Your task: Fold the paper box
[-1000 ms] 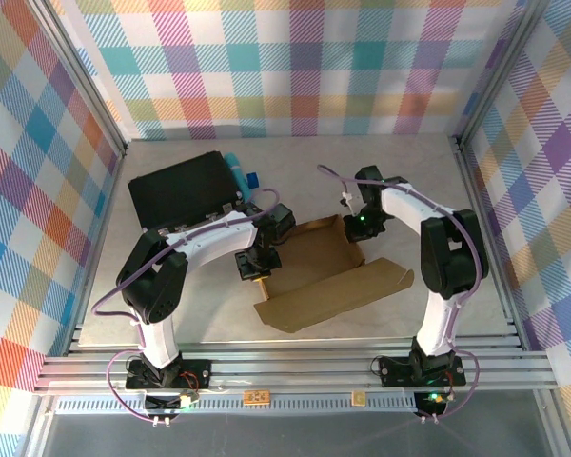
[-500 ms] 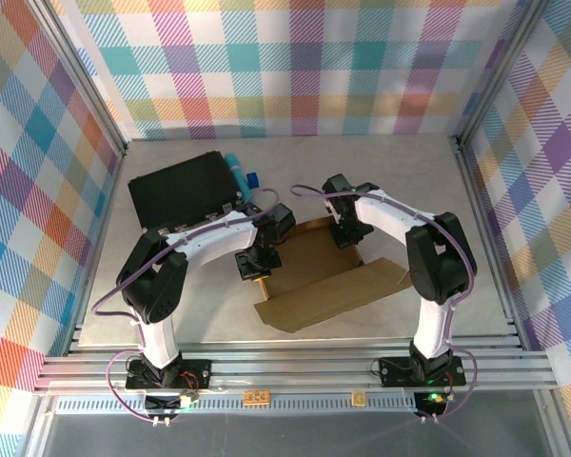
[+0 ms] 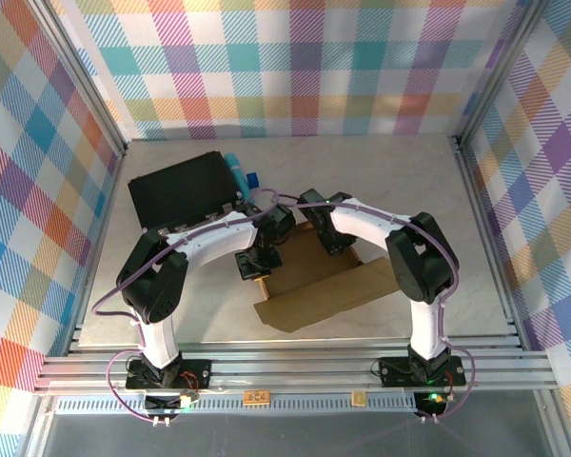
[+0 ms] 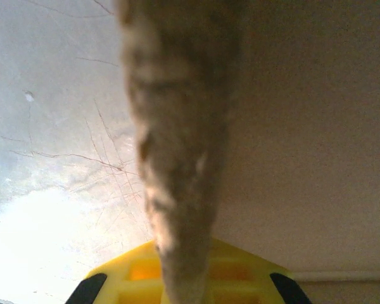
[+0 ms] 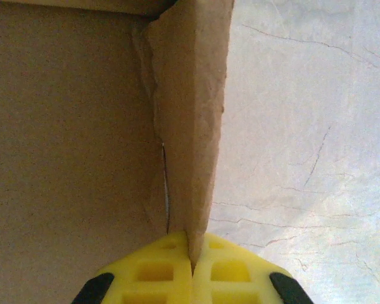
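Paper box (image 3: 314, 267) sits mid-surface (image 3: 476, 248), partly formed, I judge. My left hand (image 4: 185, 278) and right hand (image 5: 191, 269) each pinch a raised side wall (image 5: 190, 126). Its near flap (image 3: 362, 288) lies flat, unfolded.

Plaid walls (image 3: 305, 67) enclose a pale marbled tabletop (image 3: 409, 171).

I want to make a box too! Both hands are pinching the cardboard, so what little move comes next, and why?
Probably the right hand should let go of its pinched flap, already swung inward. That flap stands at a corner, and the left hand pinches another wall, steadying the box.
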